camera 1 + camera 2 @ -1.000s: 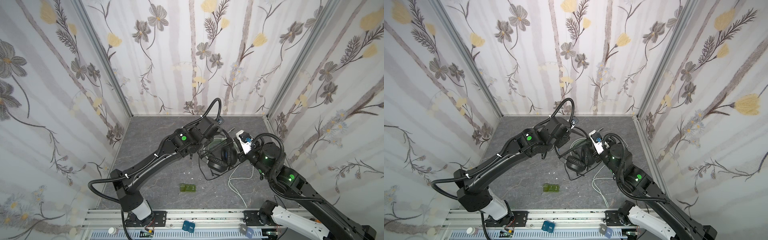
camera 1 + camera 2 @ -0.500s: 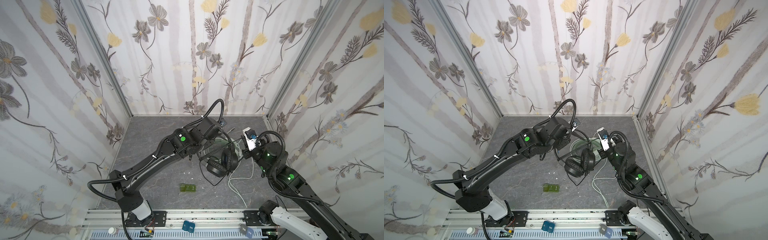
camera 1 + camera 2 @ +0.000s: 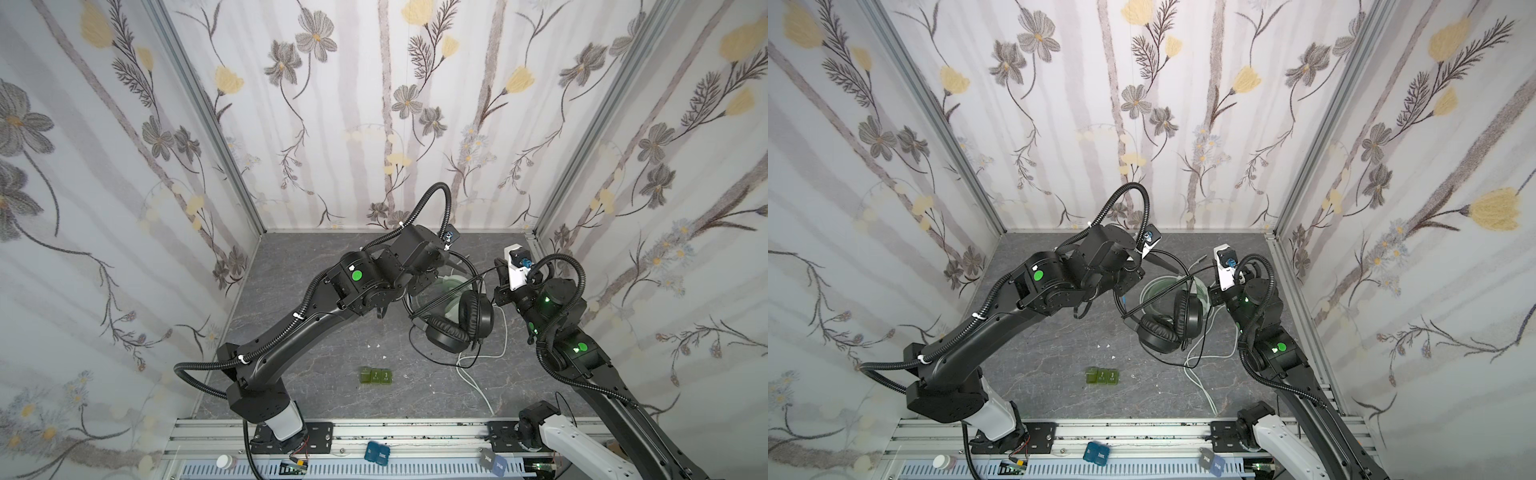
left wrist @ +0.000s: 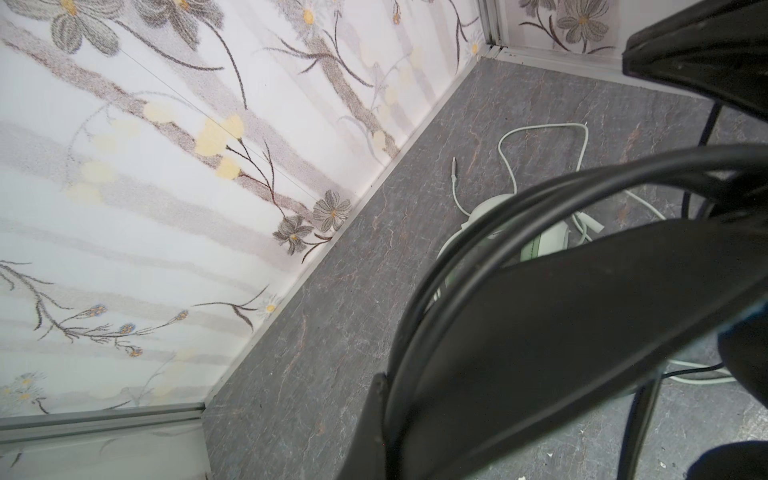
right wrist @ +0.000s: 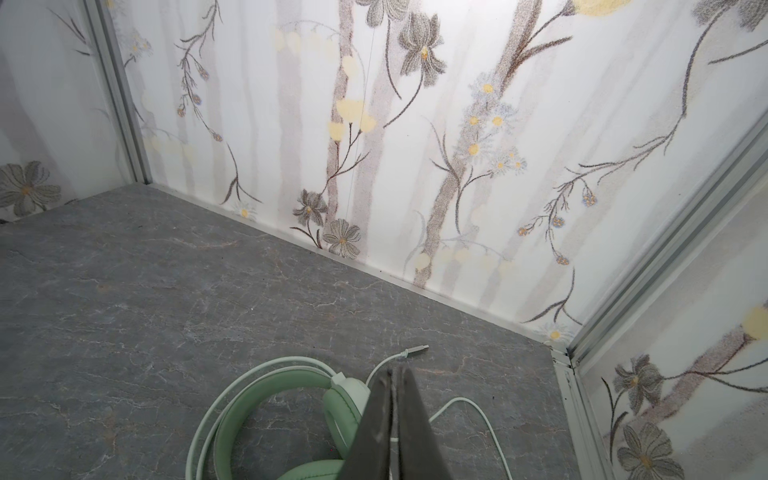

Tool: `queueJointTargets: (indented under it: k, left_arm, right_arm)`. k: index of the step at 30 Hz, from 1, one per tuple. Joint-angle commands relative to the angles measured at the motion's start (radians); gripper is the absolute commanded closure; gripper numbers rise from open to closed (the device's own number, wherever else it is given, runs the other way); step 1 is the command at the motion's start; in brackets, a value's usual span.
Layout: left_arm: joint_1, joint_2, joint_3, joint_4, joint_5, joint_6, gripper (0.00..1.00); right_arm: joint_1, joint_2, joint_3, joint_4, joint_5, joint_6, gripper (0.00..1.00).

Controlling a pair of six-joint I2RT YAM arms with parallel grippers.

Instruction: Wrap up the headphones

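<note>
Black headphones (image 3: 457, 328) hang clamped in the extended left gripper (image 3: 430, 276), the elbow-bent right gripper (image 5: 394, 379) shut alongside.

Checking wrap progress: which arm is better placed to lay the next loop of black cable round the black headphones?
Probably right: the right gripper is shut on the taut black cable, while the left gripper holds the black headphones up.

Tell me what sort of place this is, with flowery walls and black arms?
Probably a robot test booth, not a home: floral panels between metal posts box in a small grey floor, and the left arm and right arm are mounted on a rail along its near edge.
</note>
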Motion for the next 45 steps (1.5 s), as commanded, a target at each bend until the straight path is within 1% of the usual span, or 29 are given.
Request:
queueJointTargets:
  k: [1,3,6,7,8,10,19,20,24,28,30,33,34,35,37,38,42,44,45]
  left_arm:
    - [-0.002,0.006,0.027,0.039,0.046,-0.034,1.00]
    - [-0.002,0.010,0.050,0.046,0.062,-0.038,1.00]
    - [-0.008,0.035,0.114,0.045,0.090,-0.042,1.00]
    - [-0.011,0.045,0.145,0.043,0.104,-0.046,1.00]
    - [-0.012,0.057,0.174,0.042,0.118,-0.053,1.00]
    - [-0.011,0.068,0.224,0.051,0.142,-0.070,1.00]
    - [-0.013,0.142,0.489,0.070,0.234,-0.129,1.00]
    - [-0.013,0.146,0.506,0.076,0.240,-0.135,1.00]
    - [-0.013,0.135,0.513,0.134,0.256,-0.172,1.00]
    - [-0.010,0.123,0.514,0.204,0.268,-0.241,1.00]
    - [-0.011,0.120,0.513,0.230,0.278,-0.267,1.00]
    - [-0.010,0.123,0.513,0.245,0.285,-0.285,1.00]
    - [-0.010,0.125,0.511,0.249,0.287,-0.289,1.00]
    - [-0.010,0.125,0.510,0.255,0.287,-0.293,1.00]
    - [-0.010,0.126,0.500,0.277,0.284,-0.300,1.00]
    - [-0.010,0.125,0.488,0.297,0.278,-0.305,1.00]
    - [-0.010,0.118,0.438,0.423,0.258,-0.339,1.00]
    - [-0.011,0.127,0.445,0.459,0.246,-0.356,1.00]
    - [-0.012,0.131,0.445,0.477,0.244,-0.365,1.00]
  right_arm:
    - [-0.006,-0.001,-0.011,0.063,-0.005,0.057,0.92]
    - [-0.011,-0.001,-0.020,0.077,-0.022,0.069,0.91]
    - [-0.011,-0.001,-0.026,0.106,-0.082,0.080,0.88]
    - [-0.011,-0.001,-0.032,0.122,-0.098,0.087,0.86]
    - [-0.011,-0.003,-0.039,0.140,-0.103,0.093,0.82]
    - [-0.018,0.000,-0.048,0.165,-0.098,0.119,0.77]
    - [-0.025,0.009,-0.063,0.261,-0.207,0.179,0.77]
    - [-0.025,0.005,-0.099,0.277,-0.220,0.188,0.77]
    - [-0.025,-0.001,-0.138,0.317,-0.266,0.217,0.77]
    - [-0.025,0.009,-0.152,0.324,-0.268,0.228,0.82]
    - [-0.025,0.023,-0.144,0.311,-0.240,0.229,0.85]
    - [-0.023,0.054,-0.114,0.267,-0.173,0.234,0.96]
    - [-0.022,0.056,-0.109,0.265,-0.171,0.228,0.98]
    - [-0.018,0.055,-0.109,0.269,-0.173,0.223,0.98]
    - [-0.009,0.051,-0.109,0.276,-0.192,0.214,0.97]
    - [-0.003,0.047,-0.112,0.285,-0.210,0.211,0.93]
    - [0.018,0.035,-0.151,0.344,-0.291,0.215,0.75]
    - [0.023,0.038,-0.184,0.387,-0.328,0.222,0.70]
    - [0.024,0.043,-0.195,0.404,-0.345,0.228,0.70]
